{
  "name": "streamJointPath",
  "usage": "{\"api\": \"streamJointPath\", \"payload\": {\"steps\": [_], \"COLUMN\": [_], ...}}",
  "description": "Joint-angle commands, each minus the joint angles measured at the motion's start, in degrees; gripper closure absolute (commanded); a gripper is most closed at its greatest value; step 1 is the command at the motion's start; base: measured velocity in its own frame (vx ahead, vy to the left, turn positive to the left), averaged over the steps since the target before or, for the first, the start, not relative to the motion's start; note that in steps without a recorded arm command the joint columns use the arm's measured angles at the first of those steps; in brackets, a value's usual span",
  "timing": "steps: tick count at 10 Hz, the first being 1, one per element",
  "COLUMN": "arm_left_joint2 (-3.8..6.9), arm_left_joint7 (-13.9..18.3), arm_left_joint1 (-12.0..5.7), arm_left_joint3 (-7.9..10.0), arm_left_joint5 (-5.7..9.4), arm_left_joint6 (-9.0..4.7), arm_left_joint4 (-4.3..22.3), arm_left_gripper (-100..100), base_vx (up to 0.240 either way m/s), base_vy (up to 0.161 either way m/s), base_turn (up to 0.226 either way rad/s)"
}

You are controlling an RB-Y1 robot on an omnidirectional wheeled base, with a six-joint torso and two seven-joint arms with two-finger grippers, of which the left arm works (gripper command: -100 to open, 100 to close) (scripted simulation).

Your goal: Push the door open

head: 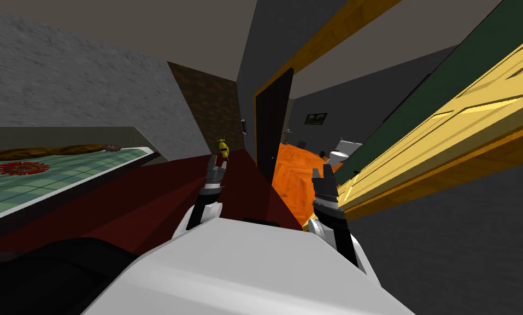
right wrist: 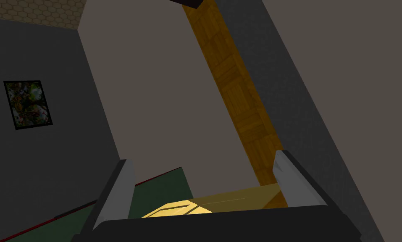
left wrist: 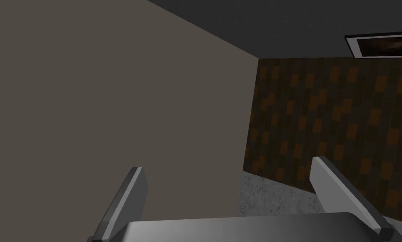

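Dark-red hallway floor point(head: 145, 202), orange-floored room ahead. Yellow panelled door point(head: 446, 136) partly open, close ahead of right fingers point(right wrist: 295, 185); contact unclear. Right fingers spread wide, empty. Left fingers point(left wrist: 338, 189) likewise. Step: approach for push; next, press right fingers forward onto panel.

we hold both arms forward, left gripper point(head: 216, 165) and right gripper point(head: 323, 175) with fingers spread apart.

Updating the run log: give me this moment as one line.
yellow door: part open | right gripper: open, beside door edge, contact unclear | left gripper: open, empty | orange floor beyond
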Motion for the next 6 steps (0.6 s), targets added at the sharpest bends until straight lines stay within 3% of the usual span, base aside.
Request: {"api": "streamJointPath", "payload": {"steps": [1,6], "arm_left_joint2": [0.50,1.55], "arm_left_joint7": [0.0,0.0], "arm_left_joint1": [-0.53,-1.92], "arm_left_joint3": [-0.71,-2.59], "arm_left_joint5": [-0.03,-0.13], "arm_left_joint6": [-0.55,-2.02], "arm_left_joint4": [2.1,7.5], "arm_left_gripper": [-100,-100], "base_vx": [0.189,0.147], "base_vy": [-0.048,0.041], "base_turn": [-0.095,-0.098]}}
